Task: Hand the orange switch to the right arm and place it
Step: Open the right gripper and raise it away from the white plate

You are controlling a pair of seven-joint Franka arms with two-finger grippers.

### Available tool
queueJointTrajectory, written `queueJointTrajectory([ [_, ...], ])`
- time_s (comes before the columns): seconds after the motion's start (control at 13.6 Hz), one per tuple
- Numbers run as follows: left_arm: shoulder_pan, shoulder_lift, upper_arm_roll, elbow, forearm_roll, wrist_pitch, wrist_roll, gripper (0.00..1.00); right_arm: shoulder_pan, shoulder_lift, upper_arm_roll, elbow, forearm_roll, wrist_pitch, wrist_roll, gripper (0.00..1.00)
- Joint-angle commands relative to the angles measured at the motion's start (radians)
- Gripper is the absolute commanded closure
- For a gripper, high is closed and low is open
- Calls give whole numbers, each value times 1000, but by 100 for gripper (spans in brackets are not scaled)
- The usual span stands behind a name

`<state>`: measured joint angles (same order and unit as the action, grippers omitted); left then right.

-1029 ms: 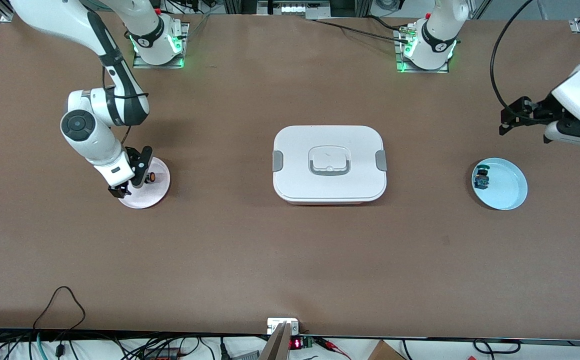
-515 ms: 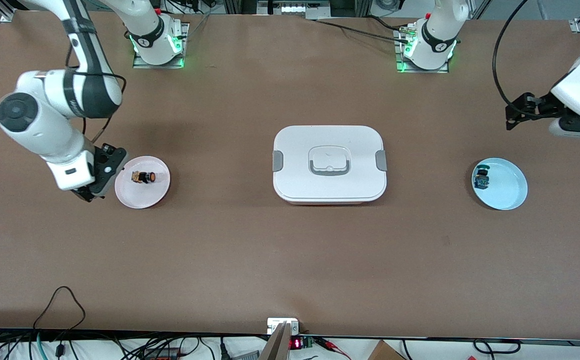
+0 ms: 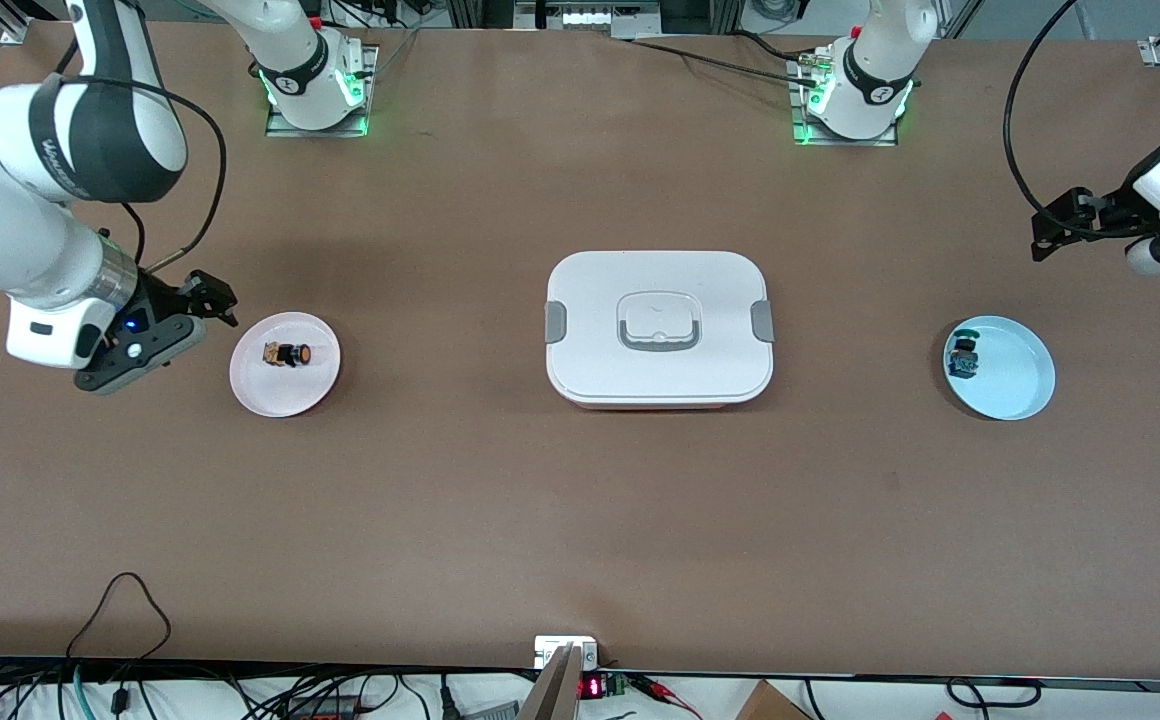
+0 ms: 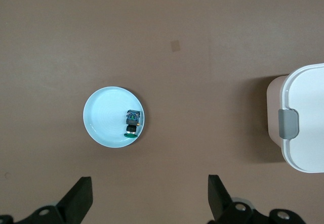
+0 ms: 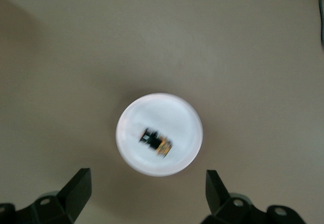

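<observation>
On the pink plate (image 3: 285,385), toward the right arm's end of the counter (image 3: 580,520), lies the orange switch (image 3: 287,354) on its side, resting free of either gripper. The right wrist view shows the same switch (image 5: 156,141) near the middle of the plate (image 5: 131,118).

Right gripper (image 3: 208,296): in the air over bare counter just beside the pink plate, at the outer end of the counter; its fingers (image 5: 76,188) stand wide apart and hold nothing.

Left gripper (image 3: 1050,232): in the air over the counter at the left arm's end, above and apart from the light blue plate (image 3: 1015,385); its fingers (image 4: 81,198) are also spread wide and empty. This arm waits.

Blue plate: carries a blue switch (image 3: 963,357) lying against the rim on the side toward the middle of the counter; the left wrist view shows it (image 4: 132,123) inside the plate (image 4: 101,118), close to the rim.

White box (image 3: 658,328): a closed rectangular container with grey side clips and a handle set into its lid, standing at the middle of the counter between the two plates and well apart from both. One clip and a corner of it (image 4: 304,128) appear in the left wrist view.
</observation>
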<state>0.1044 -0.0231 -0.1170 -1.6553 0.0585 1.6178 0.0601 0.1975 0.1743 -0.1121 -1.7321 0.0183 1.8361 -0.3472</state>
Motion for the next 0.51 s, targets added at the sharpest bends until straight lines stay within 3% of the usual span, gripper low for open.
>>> queueJointTrajectory([
  [0.0, 1, 5, -9, 19, -5, -22, -5, 0, -9, -3, 9, 95, 17, -185, 224, 0],
  [0.22, 1, 5, -7, 19, -11, -33, -11, 0, -7, 10, 15, 228, 9, -387, 327, 0],
  [0.44, 6, 8, -4, 20, -14, -32, -3, 0, -30, 7, 15, 255, -15, -405, 321, 0],
])
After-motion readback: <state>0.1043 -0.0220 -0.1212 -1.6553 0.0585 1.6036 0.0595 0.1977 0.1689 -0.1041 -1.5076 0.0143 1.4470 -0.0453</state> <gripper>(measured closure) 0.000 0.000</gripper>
